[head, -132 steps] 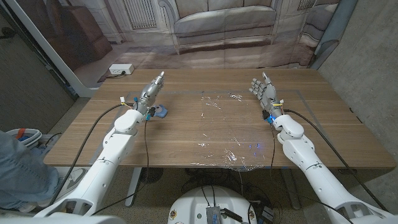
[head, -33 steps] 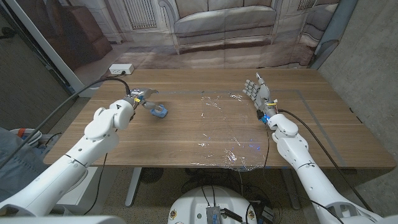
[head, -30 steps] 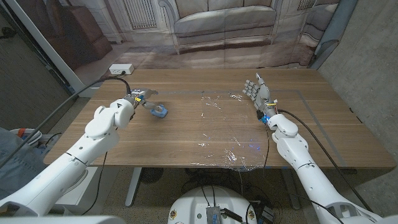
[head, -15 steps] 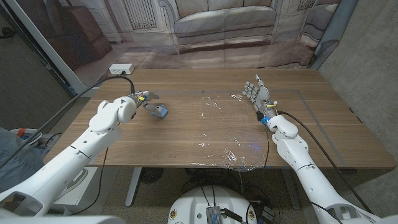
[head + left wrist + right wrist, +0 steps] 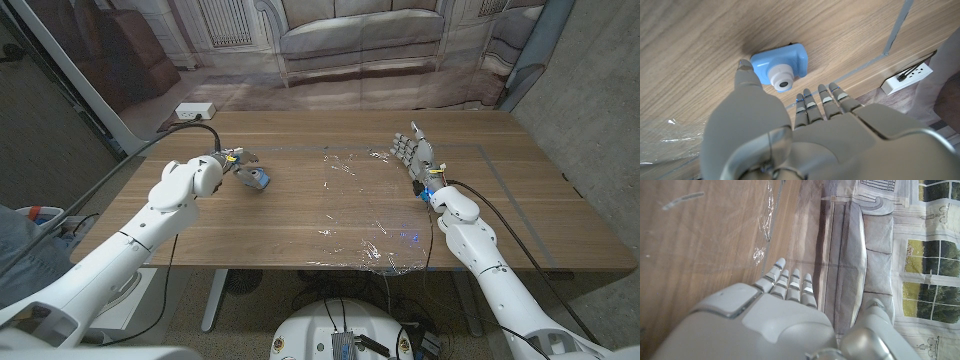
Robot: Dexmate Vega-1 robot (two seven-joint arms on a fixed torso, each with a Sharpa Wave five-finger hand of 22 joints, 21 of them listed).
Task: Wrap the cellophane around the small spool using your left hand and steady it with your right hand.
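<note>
Head view: left robot hand [image 5: 236,163] at small blue spool [image 5: 257,178] on table [image 5: 300,240], not gripping. Cellophane [image 5: 365,205] spread flat mid-table. Right robot hand [image 5: 412,148] upright, fingers apart, empty, at sheet's far corner.

Left wrist view: spool [image 5: 780,67] light, rigid; thumb [image 5: 746,77] touching side. Likely best pinched across flat sides.

Right wrist view: cellophane [image 5: 765,227] thin, crinkly, clingy; lift by edge.

Light-blue toy camera [image 5: 780,65], brown wood-grain table [image 5: 300,215]
</note>
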